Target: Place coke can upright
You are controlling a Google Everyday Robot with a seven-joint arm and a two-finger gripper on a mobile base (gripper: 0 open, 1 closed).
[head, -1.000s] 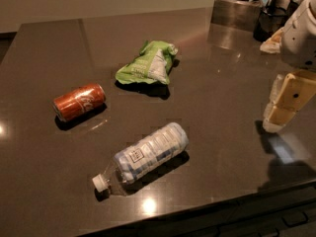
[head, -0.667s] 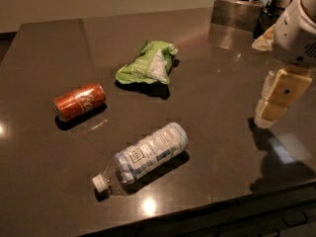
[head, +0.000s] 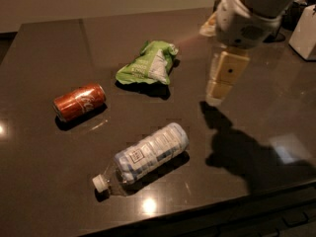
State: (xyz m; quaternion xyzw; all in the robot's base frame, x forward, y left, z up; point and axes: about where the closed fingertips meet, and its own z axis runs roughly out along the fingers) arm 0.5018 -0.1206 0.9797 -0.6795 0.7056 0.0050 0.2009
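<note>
**A:** Item one, largest?

**B:** Dark glossy table (head: 44,48), filling nearly the whole view and reflecting small ceiling lights near its front edge.

**A:** Item two?

**B:** Robot arm, white wrist housing (head: 244,21), coming in from the upper right corner and angling down and to the left over the table's right half. It is casting a broad shadow (head: 247,152) on the surface in front of it.

**A:** Item three, the end effector?

**B:** Gripper (head: 223,80), tan, hanging below the wrist and pointing down and slightly left. It is hovering above the table, right of the snack bag and well apart from the can. It is showing two tan fingers from this angle, spread wide apart. Nothing is sitting in it.

**A:** Item four?

**B:** Clear plastic water bottle (head: 148,154), lying on its side near the front, its white cap (head: 100,182) pointing toward the front left.

**A:** Item five?

**B:** Green and white snack bag (head: 145,65), lying crumpled at the table's middle, behind the bottle.

**A:** Item six, the task item?

**B:** Coke can (head: 80,101), red with white script, lying on its side on the left half of the table, left of the bag and behind the bottle's cap end, touching neither.

**A:** Anything else?

**B:** A white object (head: 303,33) is standing at the far right edge, only partly in view.
</note>
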